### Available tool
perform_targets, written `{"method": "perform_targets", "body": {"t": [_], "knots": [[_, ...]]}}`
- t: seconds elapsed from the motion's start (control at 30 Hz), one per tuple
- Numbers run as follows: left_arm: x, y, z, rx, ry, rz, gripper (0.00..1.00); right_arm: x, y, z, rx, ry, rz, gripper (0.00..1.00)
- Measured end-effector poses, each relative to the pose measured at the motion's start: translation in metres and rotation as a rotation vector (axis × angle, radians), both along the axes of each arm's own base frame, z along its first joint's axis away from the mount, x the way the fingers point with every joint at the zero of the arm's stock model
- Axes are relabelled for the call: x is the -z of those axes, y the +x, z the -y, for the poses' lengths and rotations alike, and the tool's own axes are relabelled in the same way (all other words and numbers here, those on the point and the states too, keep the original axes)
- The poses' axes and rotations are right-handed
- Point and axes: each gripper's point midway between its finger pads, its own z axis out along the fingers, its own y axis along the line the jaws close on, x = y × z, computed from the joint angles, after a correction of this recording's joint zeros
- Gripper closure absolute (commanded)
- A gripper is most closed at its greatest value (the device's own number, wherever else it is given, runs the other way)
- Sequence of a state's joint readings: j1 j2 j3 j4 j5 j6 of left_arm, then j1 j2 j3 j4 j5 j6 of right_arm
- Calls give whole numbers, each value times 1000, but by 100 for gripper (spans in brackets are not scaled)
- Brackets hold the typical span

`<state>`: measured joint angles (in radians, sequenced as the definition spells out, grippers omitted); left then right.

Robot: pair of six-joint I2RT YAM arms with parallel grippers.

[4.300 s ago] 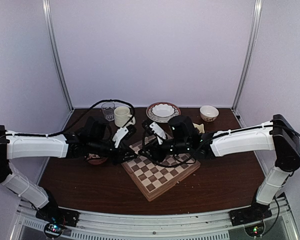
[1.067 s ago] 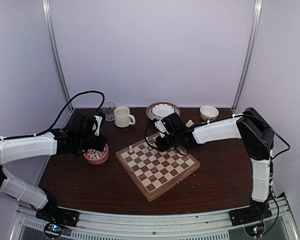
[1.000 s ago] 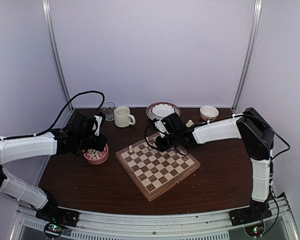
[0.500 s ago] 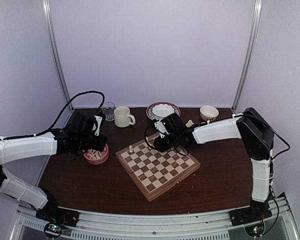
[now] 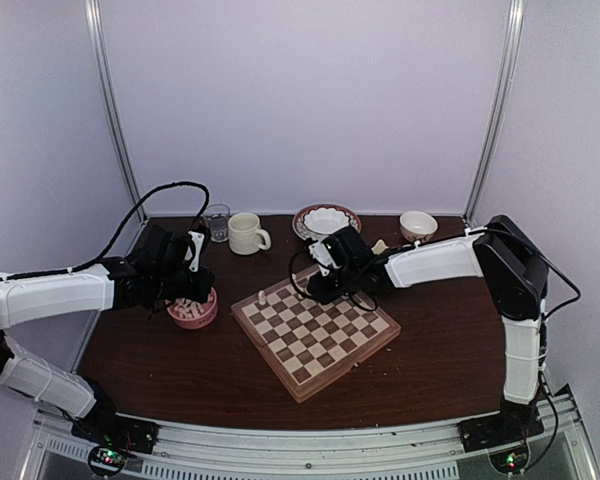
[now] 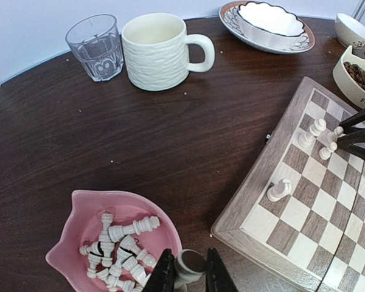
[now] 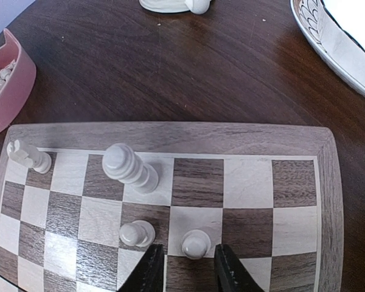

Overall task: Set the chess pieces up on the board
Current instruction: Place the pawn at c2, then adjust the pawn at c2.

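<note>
The board (image 5: 315, 335) lies in the middle of the table, turned at an angle. A few cream chess pieces stand at its far corner: a knight (image 7: 27, 155), a tall piece (image 7: 131, 169) and two pawns (image 7: 137, 233) (image 7: 196, 243). My right gripper (image 7: 188, 260) is open low over the board, its jaws either side of the right-hand pawn with a gap on each side. My left gripper (image 6: 189, 277) is shut on a chess piece (image 6: 190, 263) at the rim of the pink bowl (image 6: 79, 222). Several more chess pieces (image 6: 118, 246) lie in that bowl.
At the back stand a glass (image 5: 217, 221), a cream mug (image 5: 245, 233), a patterned plate holding a white bowl (image 5: 326, 222) and a small bowl (image 5: 417, 226). A cup of coffee beans (image 6: 353, 76) sits just beyond the board's far corner, beside the right arm.
The right gripper's jaws have come down around the pawn, which stands on its square. The left arm, over the board some seconds ago, has held still at the pink bowl.
</note>
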<state>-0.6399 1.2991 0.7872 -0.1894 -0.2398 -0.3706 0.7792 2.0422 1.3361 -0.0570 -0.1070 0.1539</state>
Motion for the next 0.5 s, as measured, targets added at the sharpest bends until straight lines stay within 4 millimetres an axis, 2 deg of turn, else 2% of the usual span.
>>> {"method": "perform_targets", "body": {"t": [0.17, 0.5], "knots": [[0, 0, 0, 0, 0, 0, 86, 5, -3, 3, -1, -9, -8, 72], [0, 1, -2, -7, -2, -1, 86, 10, -6, 7, -5, -26, -12, 89]]}}
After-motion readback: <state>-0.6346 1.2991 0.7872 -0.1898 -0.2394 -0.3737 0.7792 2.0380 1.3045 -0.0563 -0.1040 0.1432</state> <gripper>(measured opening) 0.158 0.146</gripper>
